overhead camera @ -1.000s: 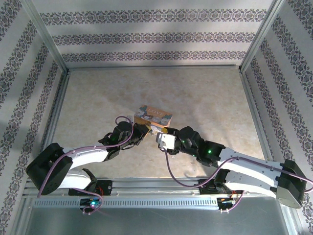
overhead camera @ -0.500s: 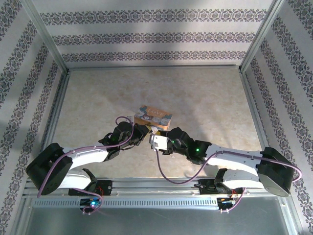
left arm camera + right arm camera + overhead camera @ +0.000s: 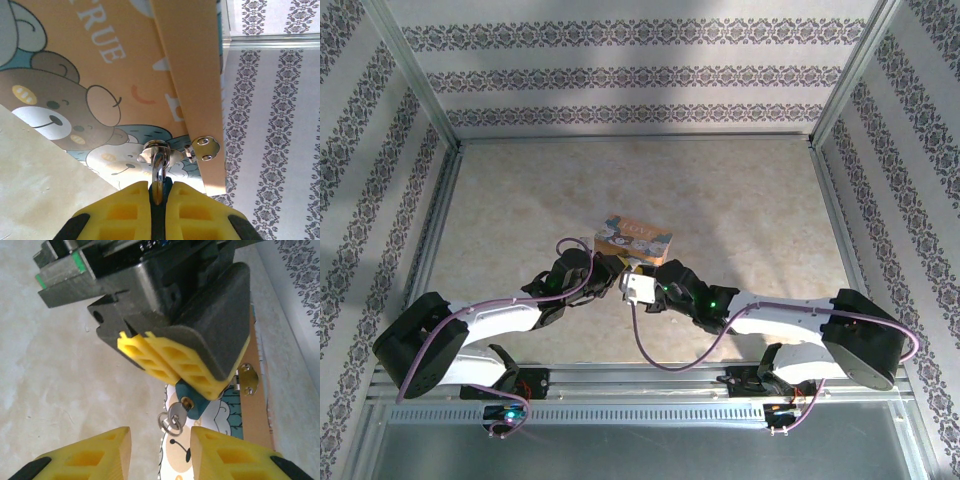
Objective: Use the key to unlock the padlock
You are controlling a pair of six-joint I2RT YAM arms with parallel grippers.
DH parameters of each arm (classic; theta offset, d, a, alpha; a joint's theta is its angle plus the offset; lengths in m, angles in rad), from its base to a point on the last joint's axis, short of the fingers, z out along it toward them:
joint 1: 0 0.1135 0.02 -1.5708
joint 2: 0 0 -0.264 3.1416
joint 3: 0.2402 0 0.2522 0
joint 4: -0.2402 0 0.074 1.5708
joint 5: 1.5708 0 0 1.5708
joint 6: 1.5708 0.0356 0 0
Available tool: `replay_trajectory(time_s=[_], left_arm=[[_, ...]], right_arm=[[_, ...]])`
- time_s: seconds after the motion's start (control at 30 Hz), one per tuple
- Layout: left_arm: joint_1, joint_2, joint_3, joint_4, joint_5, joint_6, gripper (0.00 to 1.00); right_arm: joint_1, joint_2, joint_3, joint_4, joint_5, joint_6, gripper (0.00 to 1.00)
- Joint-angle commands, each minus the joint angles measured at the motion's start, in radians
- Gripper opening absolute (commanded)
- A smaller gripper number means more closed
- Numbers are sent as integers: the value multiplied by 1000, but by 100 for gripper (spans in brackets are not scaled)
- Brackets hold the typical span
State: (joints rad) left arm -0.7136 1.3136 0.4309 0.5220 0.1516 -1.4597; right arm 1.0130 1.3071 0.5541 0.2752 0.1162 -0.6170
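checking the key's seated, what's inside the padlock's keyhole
The key sits in the keyhole of the teal padlock, head and ring sticking out. Its blade is hidden inside, and the left end effector covers most of the lock body.

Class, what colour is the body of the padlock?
Teal-blue; the padlock shows best in the right wrist view.

A cartoon box printed with bears and the letters "TRUE" sits mid-desk, on a beige marbled surface. A small silvery hasp is screwed to its tan edge. Striped floral wallpaper surrounds it.
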Motion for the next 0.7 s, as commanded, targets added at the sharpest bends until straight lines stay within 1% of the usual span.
replay_trajectory(time_s=[0.0,0.2,0.67], left_arm=[[-18,-28,15,13,-20,-11,0],[-18,-30,10,17,-23,-12,0],[-18,-30,6,25,-20,-17,0]], right_arm=[[17,18,33,39,19,-9,35],[23,47,46,50,25,-9,33],[30,65,26,79,72,5,22]])
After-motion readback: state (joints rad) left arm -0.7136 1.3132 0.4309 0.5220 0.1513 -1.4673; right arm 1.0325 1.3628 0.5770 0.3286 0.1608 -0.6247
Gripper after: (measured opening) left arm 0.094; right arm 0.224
